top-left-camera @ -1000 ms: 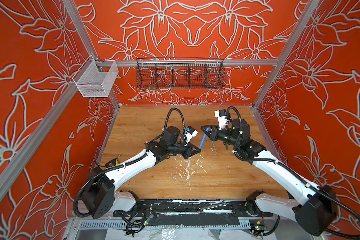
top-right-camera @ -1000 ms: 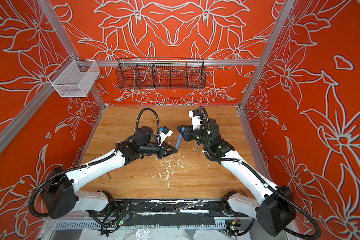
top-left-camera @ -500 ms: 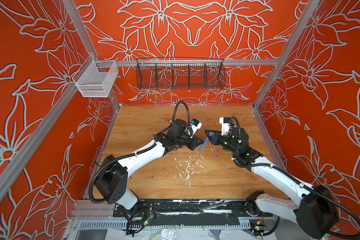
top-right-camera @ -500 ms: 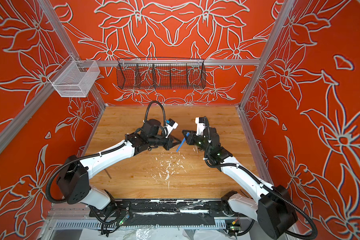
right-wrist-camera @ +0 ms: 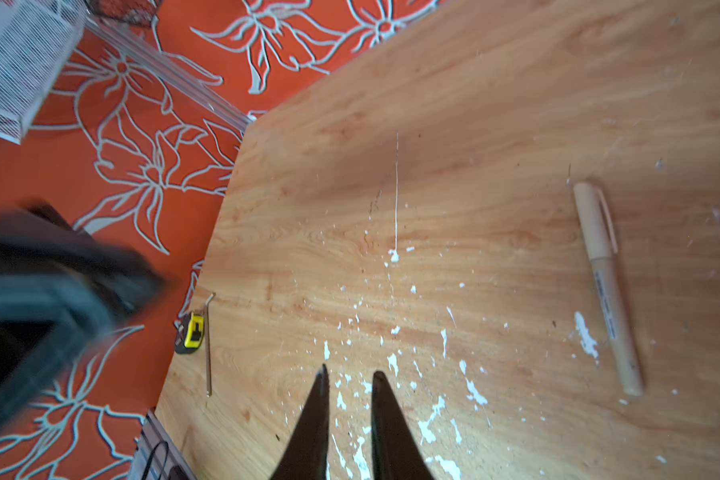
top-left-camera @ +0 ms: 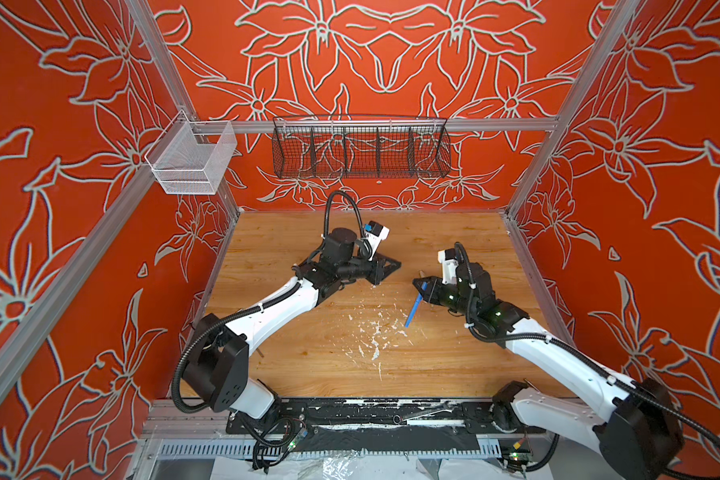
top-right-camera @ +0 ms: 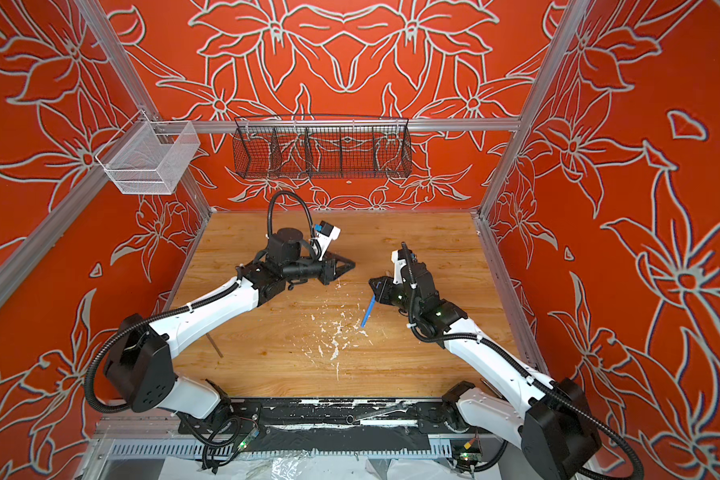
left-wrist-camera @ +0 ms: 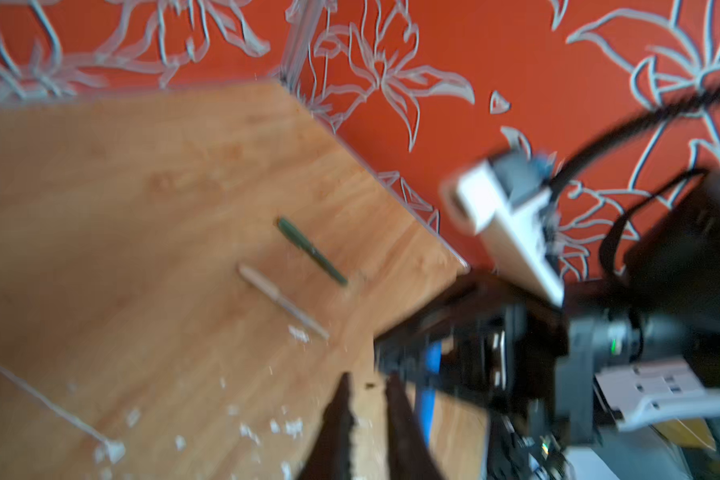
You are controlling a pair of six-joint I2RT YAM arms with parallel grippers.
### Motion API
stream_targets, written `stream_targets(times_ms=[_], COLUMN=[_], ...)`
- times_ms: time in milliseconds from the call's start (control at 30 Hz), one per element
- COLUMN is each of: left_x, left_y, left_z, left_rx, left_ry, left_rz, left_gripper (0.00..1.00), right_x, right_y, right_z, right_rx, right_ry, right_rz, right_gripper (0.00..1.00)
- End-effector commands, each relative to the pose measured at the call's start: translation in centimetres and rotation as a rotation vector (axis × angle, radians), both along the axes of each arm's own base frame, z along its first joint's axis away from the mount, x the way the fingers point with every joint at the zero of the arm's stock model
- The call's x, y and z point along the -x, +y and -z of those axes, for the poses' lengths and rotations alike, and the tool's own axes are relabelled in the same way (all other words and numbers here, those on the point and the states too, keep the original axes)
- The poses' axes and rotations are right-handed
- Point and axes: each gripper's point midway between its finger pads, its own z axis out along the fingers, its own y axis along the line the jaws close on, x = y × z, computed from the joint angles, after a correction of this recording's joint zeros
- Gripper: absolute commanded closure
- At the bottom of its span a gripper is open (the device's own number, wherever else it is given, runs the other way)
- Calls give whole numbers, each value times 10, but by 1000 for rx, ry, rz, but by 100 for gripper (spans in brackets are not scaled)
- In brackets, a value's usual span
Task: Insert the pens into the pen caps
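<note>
In both top views my right gripper (top-left-camera: 417,284) (top-right-camera: 373,284) is shut on the upper end of the blue pen (top-left-camera: 414,308) (top-right-camera: 368,310), which hangs slanted over the table. The right wrist view shows only this gripper's fingertips (right-wrist-camera: 349,374), not the pen. My left gripper (top-left-camera: 397,264) (left-wrist-camera: 368,380) is a short way left of it, jaws narrowly apart and empty. The blurred left wrist view shows the blue pen (left-wrist-camera: 430,376) in the right gripper. The green pen (left-wrist-camera: 312,251) and the beige pen (left-wrist-camera: 283,302) (right-wrist-camera: 607,286) lie on the wood. The beige one wears its clipped cap.
White flecks (top-left-camera: 375,332) litter the middle of the wooden table (top-left-camera: 308,365). A yellow tape measure (right-wrist-camera: 193,331) and a thin metal rod (right-wrist-camera: 208,345) (top-right-camera: 216,347) lie at the left edge. A black wire basket (top-left-camera: 360,151) and a white mesh basket (top-left-camera: 192,160) hang on the walls.
The two grippers met at the blue pen half a second ago. The left one has since let go, parted its jaws and moved toward the back wall. The right one still holds the pen.
</note>
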Motion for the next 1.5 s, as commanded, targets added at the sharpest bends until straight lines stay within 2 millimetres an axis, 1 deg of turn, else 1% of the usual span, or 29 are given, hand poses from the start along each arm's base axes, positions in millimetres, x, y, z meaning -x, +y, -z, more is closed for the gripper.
stream_targets(times_ms=[0, 33, 133, 233, 400, 533, 667, 733, 767, 800, 900, 933, 1033, 1100, 1133, 1200, 1333, 1467], left_x=[52, 64, 81, 80, 78, 74, 72, 72, 72, 71, 69, 69, 66, 65, 66, 67, 70, 71], left_y=[-1, -5, -16, -22, -31, -33, -37, -39, -39, -40, -41, -41, -39, -39, -39, -39, -37, -36], left_z=[29, 35, 45, 54, 57, 66, 66, 63, 61, 60, 63, 64, 68, 70, 71, 72, 71, 68], left_rx=[-52, -50, -53, -62, -44, -63, -60, -49, -44, -41, -51, -53, -67, -72, -74, -73, -67, -62], left_ry=[74, 86, 95, 116, 133, 154, 163, 156, 157, 159, 172, 176, 178, 178, 178, 178, 168, 160], left_rz=[140, 176, 216, 214, 226, 215, 221, 221, 223, 219, 214, 212, 191, 189, 192, 198, 202, 204], left_gripper=[58, 55, 52, 51, 52, 52, 55, 62, 74, 82, 98, 100, 100, 100, 100, 100, 100, 100], right_x=[-7, -8, -9, -10, -9, -7, -9, -9, -9, -10, -9, -9, -6, -4, -3, -2, -1, 1], right_y=[5, 8, 15, 16, 17, 19, 19, 19, 19, 20, 21, 21, 19, 13, 10, 2, -9, -4], right_z=[-25, -29, -39, -43, -41, -42, -38, -35, -33, -33, -30, -31, -30, -33, -35, -40, -47, -46], right_rx=[-13, -23, -53, -63, -78, -103, -106, -106, -106, -108, -109, -109, -89, -64, -50, -35, -27, -23], right_ry=[-47, -51, -56, -62, -58, -58, -51, -46, -43, -44, -38, -41, -45, -55, -62, -78, -93, -84], right_rz=[-30, -40, -66, -69, -70, -81, -73, -71, -70, -71, -76, -80, -81, -72, -65, -47, -32, -75], right_gripper=[100, 100, 100, 100, 100, 100, 100, 100, 100, 100, 100, 100, 99, 73, 64, 54, 49, 48])
